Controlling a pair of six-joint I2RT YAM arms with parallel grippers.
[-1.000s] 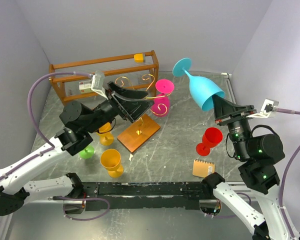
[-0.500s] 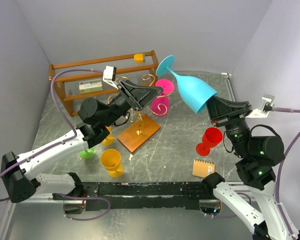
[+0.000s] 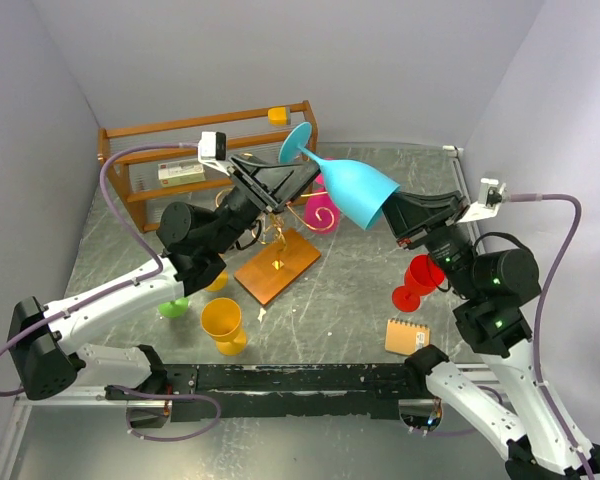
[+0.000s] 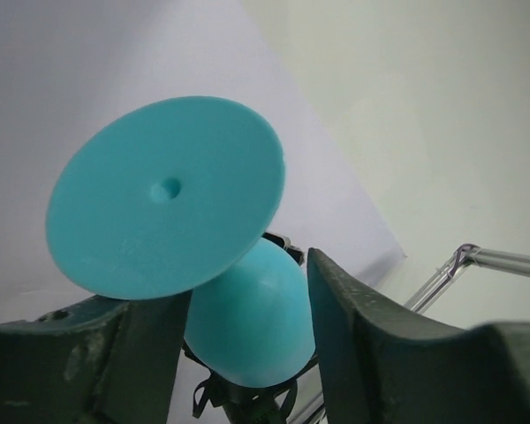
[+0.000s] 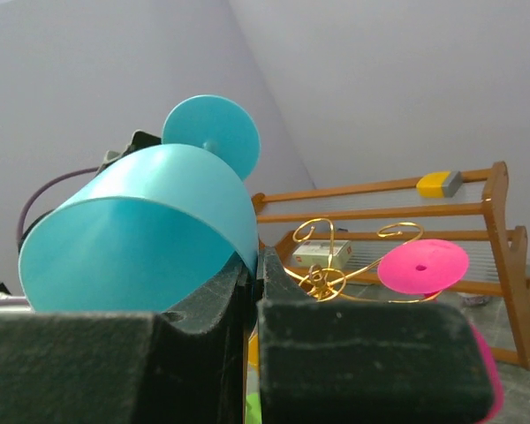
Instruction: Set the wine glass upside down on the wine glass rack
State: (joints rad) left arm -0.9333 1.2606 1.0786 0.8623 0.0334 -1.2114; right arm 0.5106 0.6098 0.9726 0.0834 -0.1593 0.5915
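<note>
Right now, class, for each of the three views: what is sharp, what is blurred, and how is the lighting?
Top external: even, soft light, faint shadows, all crisp, including the blue wine glass. Left wrist: the glass's foot is sharp, the left gripper's fingers dark and soft. Right wrist: the right gripper's fingers blur up close; the gold rack is clear.
</note>
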